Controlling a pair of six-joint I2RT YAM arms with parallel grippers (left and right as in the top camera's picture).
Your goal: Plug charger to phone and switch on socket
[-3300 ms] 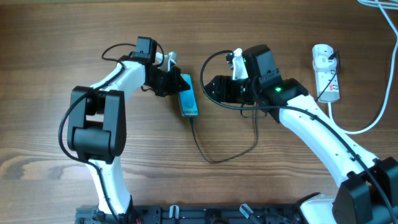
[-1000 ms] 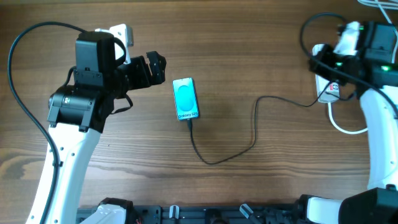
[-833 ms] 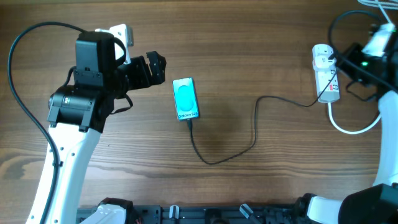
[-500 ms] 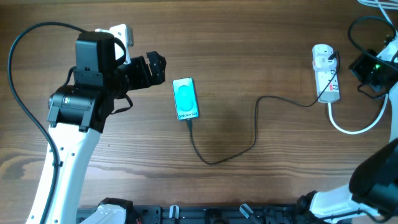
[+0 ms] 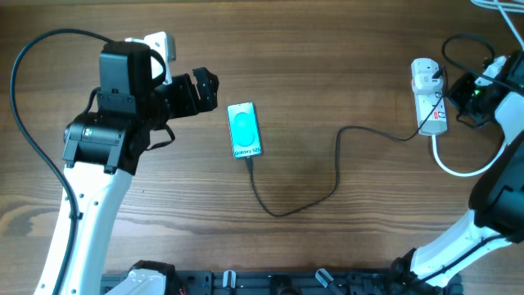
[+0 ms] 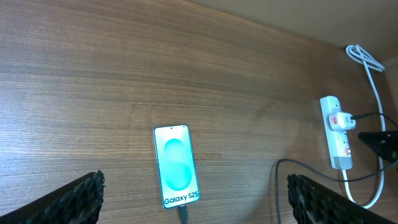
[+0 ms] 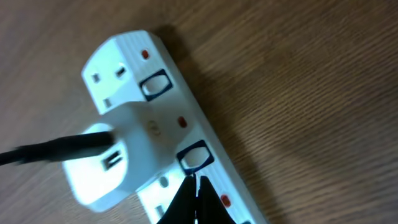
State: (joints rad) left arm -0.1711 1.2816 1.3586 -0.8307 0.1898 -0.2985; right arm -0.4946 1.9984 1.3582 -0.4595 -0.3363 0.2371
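Observation:
The phone (image 5: 244, 129) lies flat on the wood, its screen lit with "Galaxy S25" at the near end (image 6: 176, 167). The charger (image 5: 336, 168), a thin black cable, runs from the phone's bottom port in a loop to a white adapter (image 7: 118, 155) plugged into the socket (image 5: 427, 98). My right gripper (image 7: 194, 184) is shut, its tips pressed together at the lower edge of a rocker switch (image 7: 195, 155) on the socket (image 7: 205, 140). It reaches in from the right (image 5: 452, 90). My left gripper (image 5: 209, 88) hangs open left of the phone, holding nothing (image 6: 196, 186).
The socket's thick white cord (image 5: 471, 168) loops off toward the right table edge. Another switch (image 7: 155, 85) sits nearer the socket's end. A white cable loop (image 6: 364, 59) lies at the far corner.
My right arm swung off to the right from near the middle of the table, then came back in so its tips meet the socket from the right. The left arm rose and its gripper opened; the phone and cable have not moved.

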